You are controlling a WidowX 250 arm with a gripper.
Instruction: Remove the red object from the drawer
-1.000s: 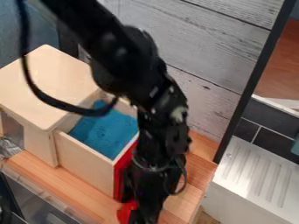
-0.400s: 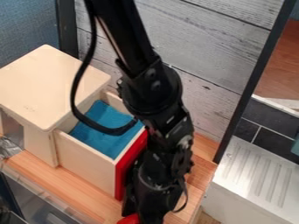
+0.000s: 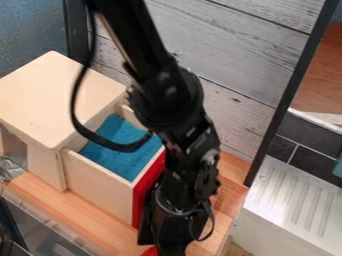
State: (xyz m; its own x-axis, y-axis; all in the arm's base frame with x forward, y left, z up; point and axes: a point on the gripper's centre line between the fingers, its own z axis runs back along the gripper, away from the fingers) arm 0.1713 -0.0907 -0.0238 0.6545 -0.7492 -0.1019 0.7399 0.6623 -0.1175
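Observation:
The gripper hangs at the bottom centre of the camera view, just outside the drawer's red front, with its tips hidden from sight. A small part of a red object shows beside it at the bottom edge; whether it is held cannot be told. The pale wooden drawer stands pulled out of its cabinet. Blue cloth lines the visible inside, and no red object shows on it. Part of the drawer's right side is behind the arm.
The cabinet's flat top is left of the arm. Below lies a wooden counter. A grey plank wall rises behind, with a dark upright edge on its right. A ridged white metal surface stands at the lower right.
The arm's upper part has swung right, uncovering more of the drawer and cabinet top. Near the gripper, the red object has shifted down, so less of it shows.

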